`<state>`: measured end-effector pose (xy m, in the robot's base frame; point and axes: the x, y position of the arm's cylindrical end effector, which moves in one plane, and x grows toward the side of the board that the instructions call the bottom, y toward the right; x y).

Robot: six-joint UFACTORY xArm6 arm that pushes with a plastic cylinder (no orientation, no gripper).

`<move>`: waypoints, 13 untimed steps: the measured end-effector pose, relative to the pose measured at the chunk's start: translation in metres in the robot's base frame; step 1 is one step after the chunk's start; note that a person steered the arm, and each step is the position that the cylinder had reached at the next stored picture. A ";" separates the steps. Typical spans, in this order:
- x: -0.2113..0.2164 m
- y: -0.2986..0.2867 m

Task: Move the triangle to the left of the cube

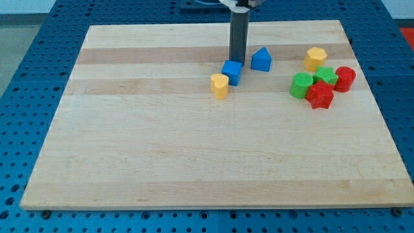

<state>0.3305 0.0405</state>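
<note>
Blue triangle (261, 59) sits just right of my tip (237, 61).

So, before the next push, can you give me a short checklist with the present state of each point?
1. Blue triangle is on the view's left of blue cube: not ok, it lies on the right.
2. My tip is visible: ok, just above the cube, between both blue blocks.
3. Tip touches the cube: cannot tell.
4. Yellow block is apart from the cube: not ok, right against its lower left.
5. Triangle is away from the board edge: ok.
</note>
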 end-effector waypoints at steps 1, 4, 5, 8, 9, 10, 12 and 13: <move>-0.001 -0.002; -0.056 0.031; -0.056 0.066; -0.022 0.097; 0.003 0.097; 0.003 0.090; -0.009 0.059; -0.009 0.035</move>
<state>0.3216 0.0753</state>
